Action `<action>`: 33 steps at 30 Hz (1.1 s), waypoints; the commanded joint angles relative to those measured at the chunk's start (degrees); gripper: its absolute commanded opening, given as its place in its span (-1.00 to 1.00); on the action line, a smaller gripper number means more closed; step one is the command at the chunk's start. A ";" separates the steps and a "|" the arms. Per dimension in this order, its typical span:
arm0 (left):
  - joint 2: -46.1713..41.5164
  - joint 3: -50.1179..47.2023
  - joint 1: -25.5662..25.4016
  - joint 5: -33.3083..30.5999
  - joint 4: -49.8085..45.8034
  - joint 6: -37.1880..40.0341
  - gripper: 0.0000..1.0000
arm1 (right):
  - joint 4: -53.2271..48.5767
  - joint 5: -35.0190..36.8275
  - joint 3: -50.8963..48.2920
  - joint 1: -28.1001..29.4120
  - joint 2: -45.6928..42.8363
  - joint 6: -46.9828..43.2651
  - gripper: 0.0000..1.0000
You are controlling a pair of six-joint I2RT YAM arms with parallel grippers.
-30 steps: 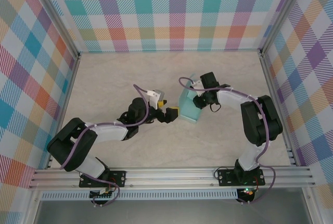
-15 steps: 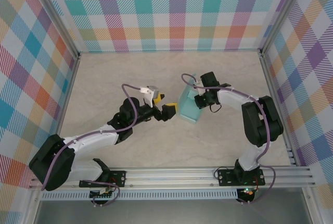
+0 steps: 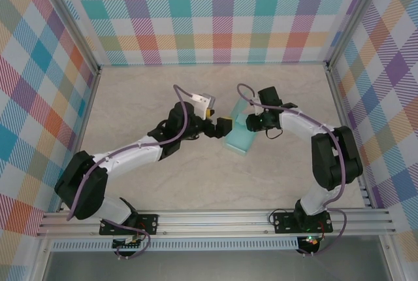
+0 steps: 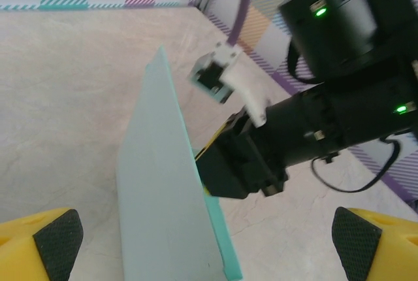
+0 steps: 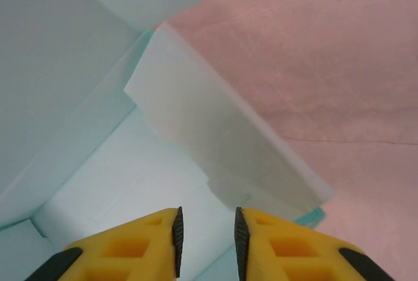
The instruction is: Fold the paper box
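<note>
Right wrist view: the paper box (image 5: 215, 144) runs off frame left of and above the jaws, and its upper part is blurred. The right gripper (image 5: 206, 229) fingers are cut off below, and I can't tell whether card sits in their narrow gap. Left wrist view: the left gripper (image 4: 206, 235) pads are clipped at the corners, and card ahead hides the right fingertips.

The paper box (image 3: 239, 136), made of pale aqua-blue thin card, is sitting partly folded near the middle of the table (image 3: 130, 98). One broad panel is standing upright from its flat base, and a shorter flap is leaning at a slant beside it.
</note>
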 commanded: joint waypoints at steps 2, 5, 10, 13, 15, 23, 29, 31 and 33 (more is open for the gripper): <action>6.63 12.22 -1.04 -4.06 -21.45 7.07 0.98 | -0.03 -4.41 1.50 -3.62 -3.53 2.91 -0.32; 9.22 17.18 -1.20 -3.79 -27.61 8.25 0.94 | 1.74 -11.71 -0.16 -6.29 -5.82 -2.30 -0.17; 13.26 23.54 -1.30 -4.13 -36.91 9.22 0.74 | -2.58 -19.10 3.60 -9.06 -3.89 -19.93 -0.06; 15.33 25.54 -1.45 -2.92 -40.26 12.66 0.56 | -10.48 -18.28 9.37 -8.93 2.43 -30.42 -0.05; 16.80 27.95 -1.63 -3.34 -43.82 14.06 0.44 | -11.66 -16.44 10.01 -8.04 4.65 -37.91 -0.03; 19.18 33.64 -1.66 -8.85 -49.73 14.40 -0.01 | -1.81 -19.37 4.62 -8.02 4.54 -51.90 0.04; 18.30 34.01 -1.61 -9.57 -49.96 12.10 -0.37 | -3.75 -19.03 7.41 -7.49 8.56 -49.46 -0.03; 18.21 33.57 -1.62 -8.71 -49.44 10.12 -0.49 | -2.85 -19.38 7.00 -7.19 9.02 -48.95 -0.06; 18.43 33.26 -1.61 -7.24 -48.89 8.76 -0.62 | -2.99 -17.71 7.12 -6.51 9.83 -49.35 -0.08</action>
